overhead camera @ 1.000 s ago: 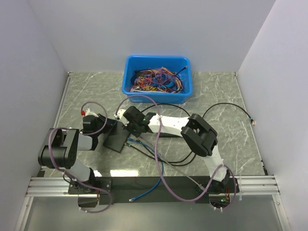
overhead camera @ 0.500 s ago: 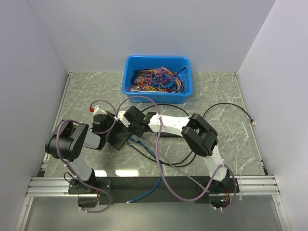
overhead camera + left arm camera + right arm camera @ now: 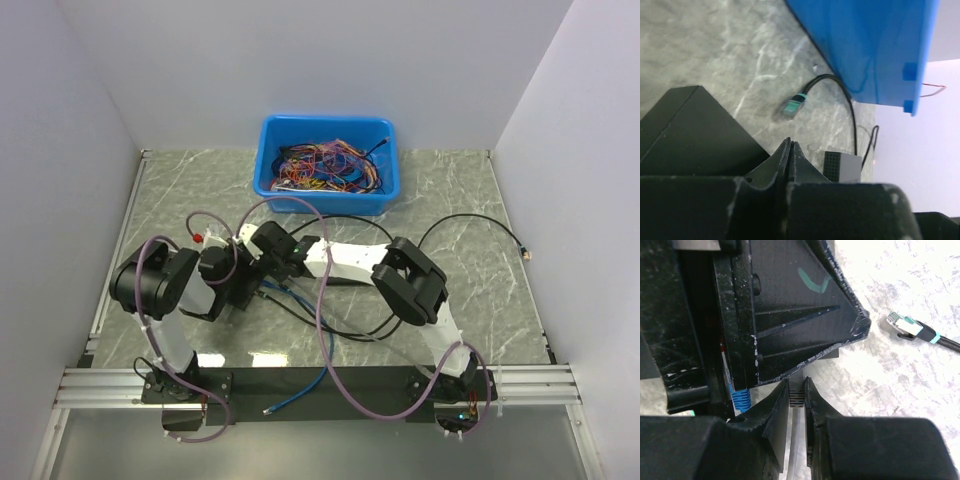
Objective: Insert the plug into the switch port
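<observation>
1. Since 1 second earlier, the left arm (image 3: 160, 285) had swung in from the left edge of the table (image 3: 480, 250) toward the middle. Its wrist now sat right against the right arm's wrist, and its grip had closed.
2. The right arm (image 3: 410, 280) had barely shifted. It reached leftward across the table, in front of the blue bin (image 3: 327, 190) of tangled coloured wires (image 3: 325, 168).
3. The left fingers (image 3: 770, 165) were pressed fully together, tip against tip, with nothing between them.
4. The right fingers (image 3: 775, 405) stood only a narrow slit apart. They pinched a small ribbed piece that we took for the plug (image 3: 796, 397), and a pale cable ran back from it between the fingers.
5. Just left of that grip, a blue ribbed boot (image 3: 740, 400) showed beside dark hardware. We could not tell what it was seated in.
6. A dark box (image 3: 690, 130) lay just beside the left fingers on the table. In the top view the 2 wrists covered it, and we could not see the switch port in any view.
7. A loose connector with a teal band (image 3: 905, 326) lay on the table apart from both grips, on a black cable near the bin.
</observation>
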You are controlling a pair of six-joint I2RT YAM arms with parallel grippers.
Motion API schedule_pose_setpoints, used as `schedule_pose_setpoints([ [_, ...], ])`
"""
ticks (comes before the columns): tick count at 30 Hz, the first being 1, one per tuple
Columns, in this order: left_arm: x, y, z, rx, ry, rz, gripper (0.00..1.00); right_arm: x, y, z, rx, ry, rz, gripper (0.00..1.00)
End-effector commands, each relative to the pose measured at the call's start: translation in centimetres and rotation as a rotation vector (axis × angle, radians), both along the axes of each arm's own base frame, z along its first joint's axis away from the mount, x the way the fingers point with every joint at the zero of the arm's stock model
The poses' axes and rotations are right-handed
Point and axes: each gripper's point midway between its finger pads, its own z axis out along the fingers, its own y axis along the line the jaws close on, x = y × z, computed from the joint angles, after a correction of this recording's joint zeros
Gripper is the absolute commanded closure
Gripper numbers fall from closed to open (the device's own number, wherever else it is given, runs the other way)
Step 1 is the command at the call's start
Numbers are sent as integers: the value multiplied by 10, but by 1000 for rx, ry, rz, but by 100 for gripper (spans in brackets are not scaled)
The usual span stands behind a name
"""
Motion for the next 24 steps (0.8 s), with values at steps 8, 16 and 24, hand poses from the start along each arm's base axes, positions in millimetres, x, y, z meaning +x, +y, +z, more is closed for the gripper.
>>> schedule_pose_setpoints([
  [8, -72, -17, -42, 251, 333, -226, 50, 50, 29, 81, 417, -253, -172, 46],
  [16, -17, 20, 32, 375, 204, -41, 28, 18, -21, 83, 424, -211, -242, 40],
  [24, -41, 71, 67, 392, 244, 143, 24, 18, -20, 90, 443, -107, -266, 39],
])
